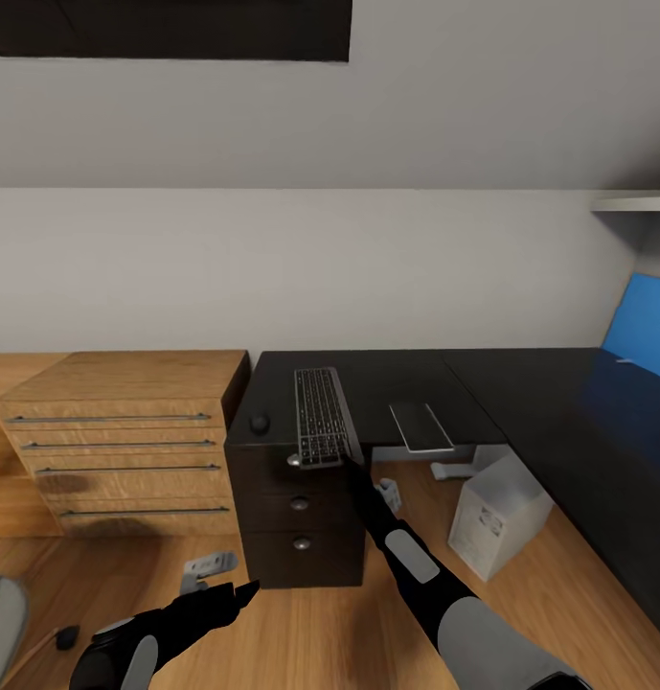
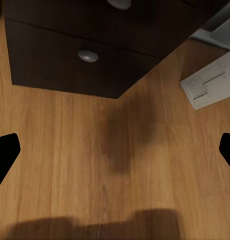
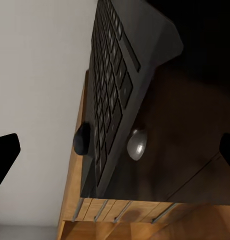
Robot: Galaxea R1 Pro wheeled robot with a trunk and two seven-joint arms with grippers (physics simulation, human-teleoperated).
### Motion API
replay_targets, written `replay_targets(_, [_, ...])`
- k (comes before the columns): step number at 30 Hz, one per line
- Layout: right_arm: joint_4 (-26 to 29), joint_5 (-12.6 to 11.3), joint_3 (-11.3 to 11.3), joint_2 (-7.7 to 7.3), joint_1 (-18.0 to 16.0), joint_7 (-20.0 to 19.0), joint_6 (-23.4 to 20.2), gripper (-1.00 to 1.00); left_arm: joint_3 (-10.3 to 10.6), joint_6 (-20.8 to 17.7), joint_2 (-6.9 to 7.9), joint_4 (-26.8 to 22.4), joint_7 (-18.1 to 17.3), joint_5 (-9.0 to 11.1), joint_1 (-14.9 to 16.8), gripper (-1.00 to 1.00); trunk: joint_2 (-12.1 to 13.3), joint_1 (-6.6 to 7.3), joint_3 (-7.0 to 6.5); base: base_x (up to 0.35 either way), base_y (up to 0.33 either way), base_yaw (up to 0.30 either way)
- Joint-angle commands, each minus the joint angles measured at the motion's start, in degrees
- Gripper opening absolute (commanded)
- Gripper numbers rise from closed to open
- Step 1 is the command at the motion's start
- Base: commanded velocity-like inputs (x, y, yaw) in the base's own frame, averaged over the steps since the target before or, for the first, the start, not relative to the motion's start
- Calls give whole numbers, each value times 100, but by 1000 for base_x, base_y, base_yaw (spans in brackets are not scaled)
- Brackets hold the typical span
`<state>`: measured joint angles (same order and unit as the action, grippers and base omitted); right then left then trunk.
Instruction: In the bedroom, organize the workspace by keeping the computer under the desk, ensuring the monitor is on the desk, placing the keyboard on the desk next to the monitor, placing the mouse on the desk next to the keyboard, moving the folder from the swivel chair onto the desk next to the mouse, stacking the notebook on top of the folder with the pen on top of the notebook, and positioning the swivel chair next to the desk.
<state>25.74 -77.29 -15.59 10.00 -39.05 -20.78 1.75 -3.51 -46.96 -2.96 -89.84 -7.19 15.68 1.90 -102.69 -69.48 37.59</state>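
The keyboard (image 1: pixel 322 416) lies on the black desk (image 1: pixel 521 383), over the drawer end, its near edge jutting a little past the desk front above the top silver knob (image 1: pixel 294 460); the mouse (image 1: pixel 261 423) sits on the desk just beside the keyboard, toward the light wooden cabinet (image 1: pixel 128 441); so, as I judge it, those two steps are roughly done, though the keyboard may want squaring. The white computer (image 1: pixel 497 516) stands on the floor, partly under the desk's long run; a thin dark slab (image 1: pixel 421 426) lies on the desk top, at its front edge, and I cannot tell what it is. The monitor stands on the desk at the far right end, with keyboard and mouse some way off from it; folder, notebook, pen and chair all look left to do; the blue panel (image 1: pixel 646 326) at the far end is the monitor's screen, not the folder.

The right gripper (image 1: pixel 352 458) reaches to the keyboard's near corner; in the right wrist view its two fingertips (image 3: pixel 4 155) stand wide apart at the picture's edges, with keyboard (image 3: pixel 117 75), mouse (image 3: pixel 82 139) and knob (image 3: pixel 137 144) between and beyond them; it clamps nothing, and whether a finger touches the keyboard I cannot tell. The left gripper (image 1: pixel 236 596) hangs low over the wooden floor (image 2: pixel 94 150) before the drawers (image 2: pixel 69 60), fingers spread, holding nothing.
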Motion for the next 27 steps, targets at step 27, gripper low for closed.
replay_targets(27, [-25, -43, -23, 0, -7, -28, 18, 100, -119, -41, -15, -40, -54, 2, 3, 100, -43, -22, 24, 88, 11, 0])
